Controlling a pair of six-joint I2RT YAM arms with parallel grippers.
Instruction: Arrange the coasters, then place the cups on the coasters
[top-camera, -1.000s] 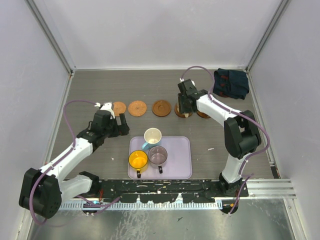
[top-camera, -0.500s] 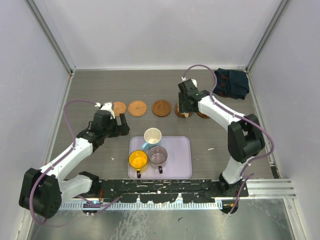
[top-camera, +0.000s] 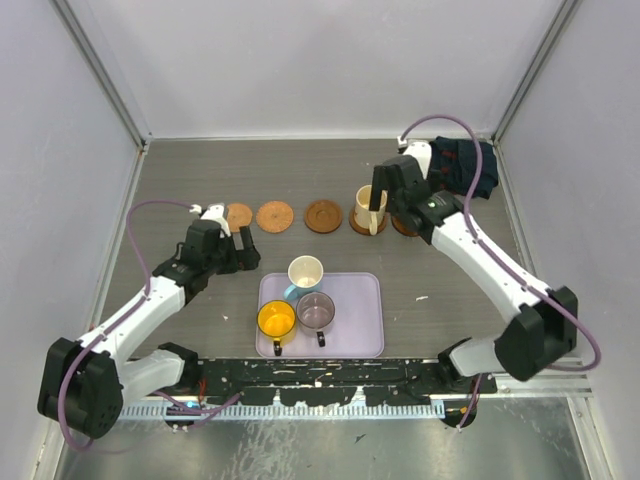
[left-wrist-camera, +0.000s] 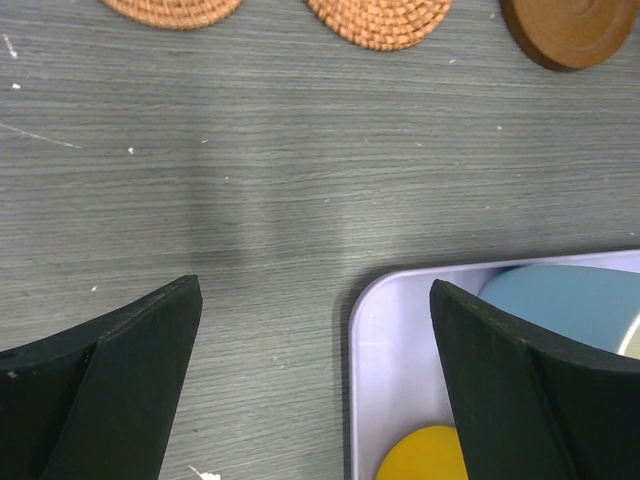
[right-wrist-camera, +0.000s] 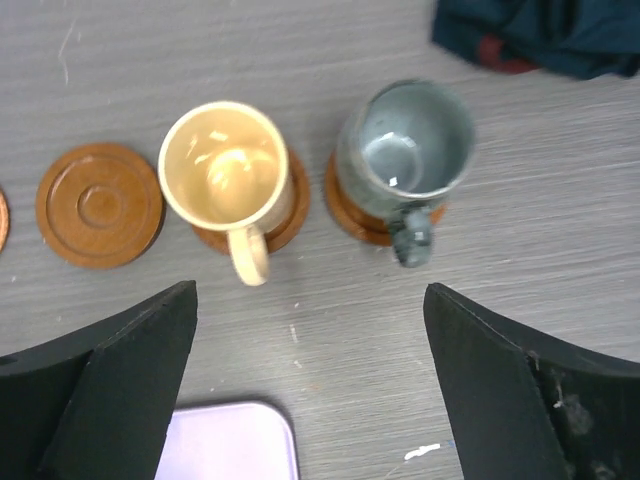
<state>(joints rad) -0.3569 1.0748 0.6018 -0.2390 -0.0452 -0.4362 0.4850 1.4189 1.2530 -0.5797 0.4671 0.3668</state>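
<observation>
Right wrist view alone shows the grey-green cup on a coaster; right claw and left claw gape wide.

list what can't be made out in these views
Top view: grey-green cup mostly hidden under the right arm.
Left wrist view: blue cup cut off at right edge, orange cup at bottom edge.
Right wrist view: dark cloth cut off at top edge.

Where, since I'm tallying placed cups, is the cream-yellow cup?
In the right wrist view, the cream-yellow cup stands on a coaster, between a bare coaster on its left and the grey-green cup on its right.
</observation>
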